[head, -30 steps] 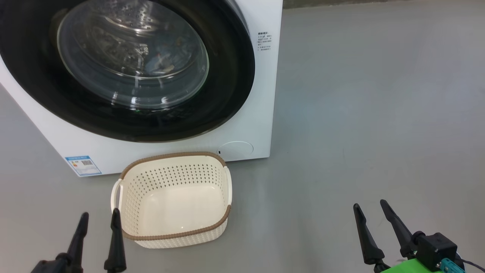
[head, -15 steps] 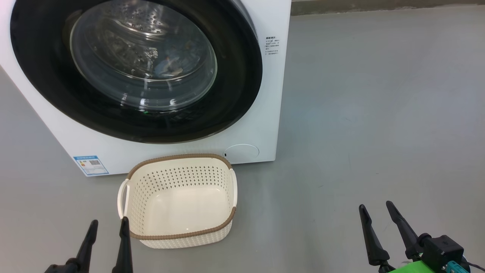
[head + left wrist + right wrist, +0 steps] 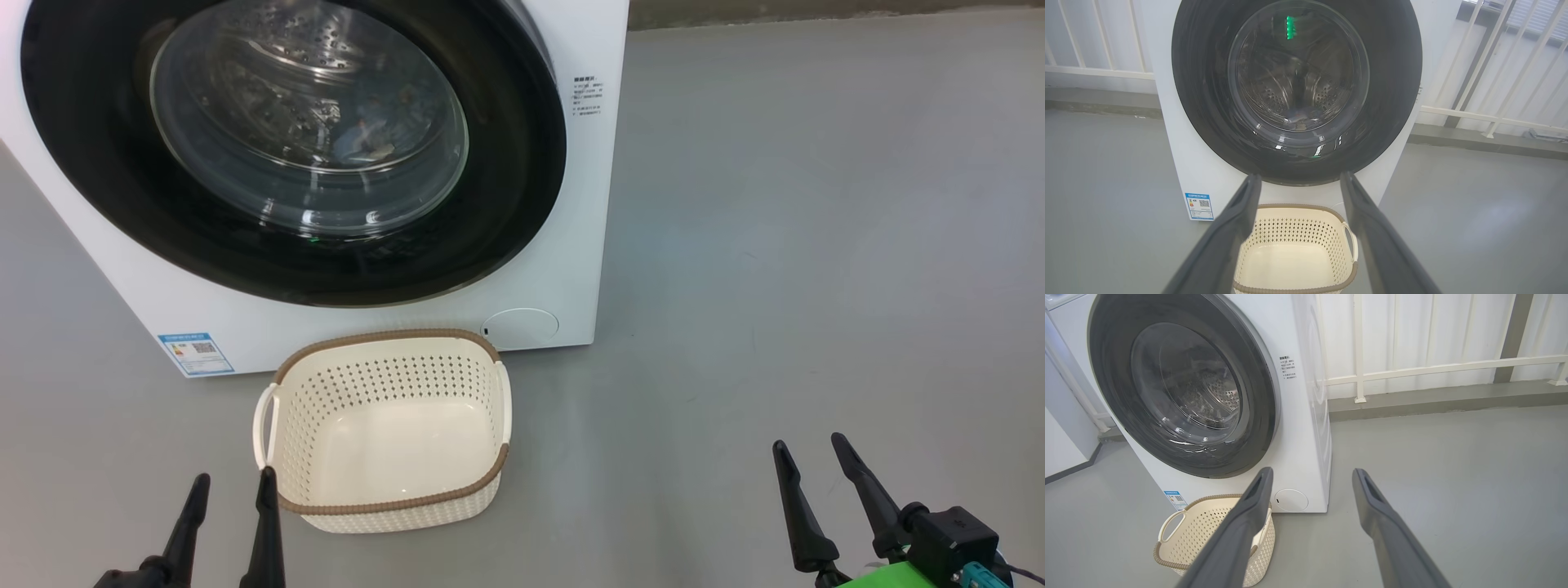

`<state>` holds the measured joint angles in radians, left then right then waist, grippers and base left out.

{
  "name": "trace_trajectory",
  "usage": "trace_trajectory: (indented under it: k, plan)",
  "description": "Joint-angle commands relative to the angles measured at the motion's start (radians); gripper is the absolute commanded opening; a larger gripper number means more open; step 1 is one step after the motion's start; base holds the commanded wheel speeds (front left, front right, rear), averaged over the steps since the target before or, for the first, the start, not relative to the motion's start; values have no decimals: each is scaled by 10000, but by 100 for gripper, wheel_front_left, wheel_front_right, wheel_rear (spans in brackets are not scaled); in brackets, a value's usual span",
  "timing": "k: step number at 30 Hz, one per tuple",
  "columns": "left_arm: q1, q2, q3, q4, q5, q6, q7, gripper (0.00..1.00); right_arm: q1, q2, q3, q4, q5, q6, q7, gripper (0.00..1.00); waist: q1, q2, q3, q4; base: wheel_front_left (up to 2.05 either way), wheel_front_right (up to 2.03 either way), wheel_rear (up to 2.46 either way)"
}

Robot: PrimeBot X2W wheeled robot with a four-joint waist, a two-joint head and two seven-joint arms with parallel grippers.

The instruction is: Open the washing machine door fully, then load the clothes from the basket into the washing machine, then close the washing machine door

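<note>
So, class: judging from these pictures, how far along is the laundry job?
Done: the basket is empty, the clothes show inside behind the glass, and the washing machine door sits shut. In hand: nothing; the left gripper and right gripper stand open. Left: apparently nothing.

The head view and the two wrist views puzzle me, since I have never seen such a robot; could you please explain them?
The head view looks down from the robot's head at the grey floor. The dark prongs at its bottom corners are the robot's hands: the left gripper and the right gripper, both open, holding nothing. Each wrist view looks along that gripper's own fingers. Ahead stands a white washing machine with its round black-rimmed door shut. An empty cream basket sits on the floor before it. What looks like light blue clothes shows inside, through the door.
</note>
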<state>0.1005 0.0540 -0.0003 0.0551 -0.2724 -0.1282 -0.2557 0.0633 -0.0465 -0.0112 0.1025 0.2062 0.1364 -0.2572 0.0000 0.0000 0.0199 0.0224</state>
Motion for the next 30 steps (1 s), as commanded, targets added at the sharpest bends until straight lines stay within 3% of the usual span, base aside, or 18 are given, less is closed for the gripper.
trace_trajectory:
  k: [1, 11, 12, 16, 23, 30]
  plan:
    - [-260, 130, 321, -260, -87, -25, -61, 100, -122, -37, 256, -277, -3, -57, -46, 100, 0, 0, 12, -6, 0, 0, 0]
    - [-272, 148, 213, -381, -92, -25, -61, 100, -126, -37, 308, -248, 18, -57, -46, 100, 0, 0, -14, -16, 0, 0, 0]
    - [-268, 172, 161, -390, -115, -25, -61, 0, -128, -37, 304, -249, 24, -57, -46, 0, 0, 0, -25, -10, 0, 0, 0]
    - [69, -145, -226, 318, -90, 4, 12, 0, 24, 21, 27, 424, 36, 2, 6, 0, 0, 0, -19, -16, 0, 0, 0]
    - [-19, -102, -201, 367, -880, 10, 175, 0, -39, -31, 33, 440, 878, -2, 159, 0, 22, 0, -52, -28, 0, 0, 0]
    - [-157, -59, -173, 484, -1668, 8, 345, 0, -157, -81, 36, 520, 1718, -5, 320, 0, 1, 0, -38, -40, 0, 0, 0]
